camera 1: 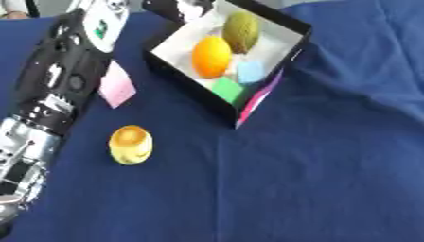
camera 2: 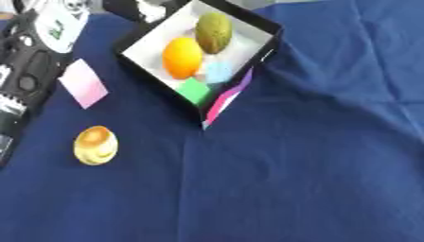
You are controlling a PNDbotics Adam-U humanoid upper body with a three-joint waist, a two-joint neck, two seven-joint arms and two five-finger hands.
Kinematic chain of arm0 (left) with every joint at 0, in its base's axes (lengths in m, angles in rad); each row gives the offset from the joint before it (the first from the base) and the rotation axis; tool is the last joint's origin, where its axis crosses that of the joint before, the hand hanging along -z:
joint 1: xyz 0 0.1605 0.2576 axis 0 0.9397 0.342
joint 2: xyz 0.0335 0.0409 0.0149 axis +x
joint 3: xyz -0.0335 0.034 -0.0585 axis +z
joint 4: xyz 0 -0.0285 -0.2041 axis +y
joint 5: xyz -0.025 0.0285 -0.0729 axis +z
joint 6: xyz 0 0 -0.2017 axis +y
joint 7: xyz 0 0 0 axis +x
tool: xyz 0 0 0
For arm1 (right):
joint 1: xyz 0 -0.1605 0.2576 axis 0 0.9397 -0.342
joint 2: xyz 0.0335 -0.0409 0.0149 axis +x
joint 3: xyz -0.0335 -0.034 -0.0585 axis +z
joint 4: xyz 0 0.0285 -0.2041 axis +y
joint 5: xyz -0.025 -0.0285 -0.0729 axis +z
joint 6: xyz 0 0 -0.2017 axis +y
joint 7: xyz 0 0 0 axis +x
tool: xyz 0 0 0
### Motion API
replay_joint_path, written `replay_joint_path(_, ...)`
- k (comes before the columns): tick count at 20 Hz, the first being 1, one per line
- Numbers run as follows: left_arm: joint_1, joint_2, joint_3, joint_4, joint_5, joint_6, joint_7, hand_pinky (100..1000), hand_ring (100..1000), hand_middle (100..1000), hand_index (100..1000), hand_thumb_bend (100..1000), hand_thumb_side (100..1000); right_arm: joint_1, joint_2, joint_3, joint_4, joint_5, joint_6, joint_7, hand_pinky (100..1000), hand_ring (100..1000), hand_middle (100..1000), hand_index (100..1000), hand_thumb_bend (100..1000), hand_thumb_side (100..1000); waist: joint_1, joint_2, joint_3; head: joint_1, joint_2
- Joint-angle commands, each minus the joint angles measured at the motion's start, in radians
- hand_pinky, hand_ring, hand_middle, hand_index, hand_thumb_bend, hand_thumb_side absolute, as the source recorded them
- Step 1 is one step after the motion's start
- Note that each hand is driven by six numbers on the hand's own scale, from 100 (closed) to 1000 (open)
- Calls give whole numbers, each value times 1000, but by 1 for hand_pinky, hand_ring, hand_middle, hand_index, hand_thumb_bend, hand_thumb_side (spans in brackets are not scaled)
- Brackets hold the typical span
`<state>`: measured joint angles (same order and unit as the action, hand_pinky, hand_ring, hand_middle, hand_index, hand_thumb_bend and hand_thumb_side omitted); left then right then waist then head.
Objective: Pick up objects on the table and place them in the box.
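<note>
Left arm [camera 1: 58,85] runs up left edge toward box corner; left hand [camera 1: 178,8] barely visible at top, cut off, finger state impossible to tell. Right hand out of sight. Pink block on blue-covered surface [camera 1: 331,179], just beside arm. Yellow round object [camera 1: 130,144] nearer, apart. Black box [camera 1: 286,21] farther right holds orange [camera 1: 211,56], green-brown fruit [camera 1: 241,31], light-blue block [camera 1: 250,71], green block [camera 1: 226,89].
</note>
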<state>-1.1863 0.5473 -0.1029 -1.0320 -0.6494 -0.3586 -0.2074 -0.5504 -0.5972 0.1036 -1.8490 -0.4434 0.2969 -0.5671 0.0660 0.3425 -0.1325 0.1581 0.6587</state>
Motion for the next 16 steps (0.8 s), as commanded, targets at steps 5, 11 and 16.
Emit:
replay_joint_path(5,92,270,-6,-194,231,32,-161,843,847,814,894,376,418,23,-62,-26,-8,9,-1,-17,765,759,684,796,240,456,-4,-46,26,-59,10)
replay_joint_path(11,216,412,-29,-263,321,55,-253,846,856,824,897,384,436,29,-72,-27,-10,10,0,-18,765,759,684,796,239,456,-9,-49,43,-67,9)
replay_joint_path(16,317,486,-57,-314,392,39,-353,848,868,826,883,462,386,29,-74,-26,-10,10,2,-17,765,759,684,796,238,456,-11,-50,49,-63,4)
